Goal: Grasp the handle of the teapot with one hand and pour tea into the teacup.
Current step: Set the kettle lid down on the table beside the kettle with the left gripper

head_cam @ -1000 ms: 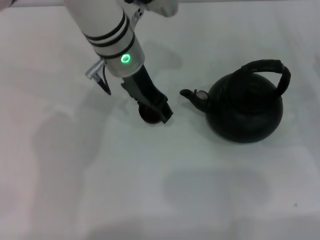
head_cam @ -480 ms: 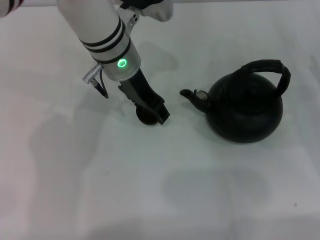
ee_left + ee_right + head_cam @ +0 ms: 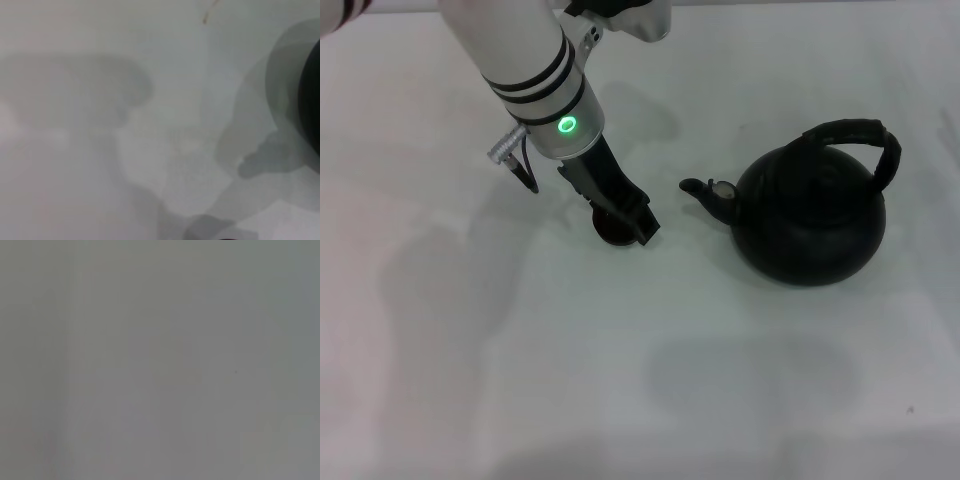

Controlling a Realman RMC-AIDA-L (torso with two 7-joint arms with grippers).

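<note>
The black teapot point(image 3: 810, 220) stands on the right of the white table, its spout point(image 3: 705, 193) pointing left. Its thick arched handle point(image 3: 860, 135) rises over the top with nothing touching it. The small dark teacup point(image 3: 612, 232) sits left of the spout, partly hidden under my left gripper point(image 3: 625, 222). The gripper's black fingers reach down at the cup and look shut on it. A dark curved edge point(image 3: 310, 100) in the left wrist view is probably the teapot's body. My right gripper is out of view; its wrist view shows only plain grey.
The white table point(image 3: 520, 380) carries nothing else in view. My left arm point(image 3: 535, 70) slants in from the top left, over the table's back left part. Bare surface lies in front of the teapot and cup.
The left gripper barely moved, and the teacup stayed almost in place. In the last half second it hardly moved. The teapot stayed still.
</note>
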